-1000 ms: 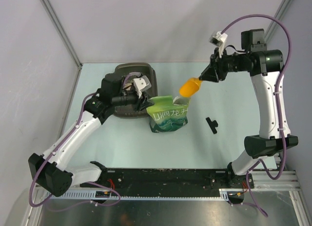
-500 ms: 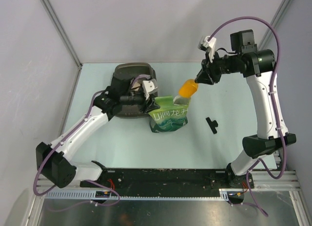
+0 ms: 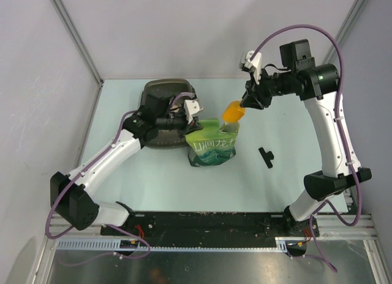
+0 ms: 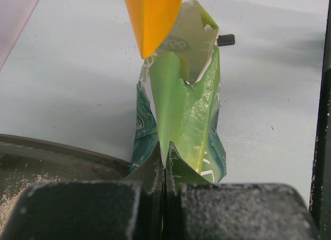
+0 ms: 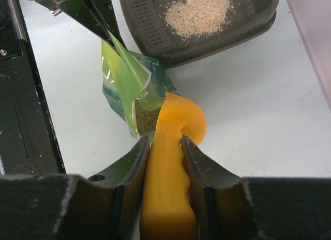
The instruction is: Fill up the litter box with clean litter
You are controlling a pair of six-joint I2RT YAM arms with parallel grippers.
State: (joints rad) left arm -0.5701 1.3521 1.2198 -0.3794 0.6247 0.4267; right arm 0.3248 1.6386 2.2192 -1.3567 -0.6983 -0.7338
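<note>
Top view: found litter box (image 3: 164, 87) largely covered by left arm (image 3: 116, 152); cannot make out litter (image 5: 199, 13) there. Cannot identify small black piece (image 3: 266, 156) on table (image 3: 153, 174): too small.

Left wrist view: noted scoop (image 4: 151, 17) cut off by top edge, foot of pouch (image 4: 186, 110) hidden behind left gripper (image 4: 164, 152), box reduced to a lower-left corner.

Right wrist view: noted scoop handle running off bottom edge, box clipped at top.

Left arm (image 3: 156, 122) overhangs the litter box (image 3: 168, 88); bare table (image 3: 288, 131) lies right of the green pouch (image 3: 211, 150).
</note>
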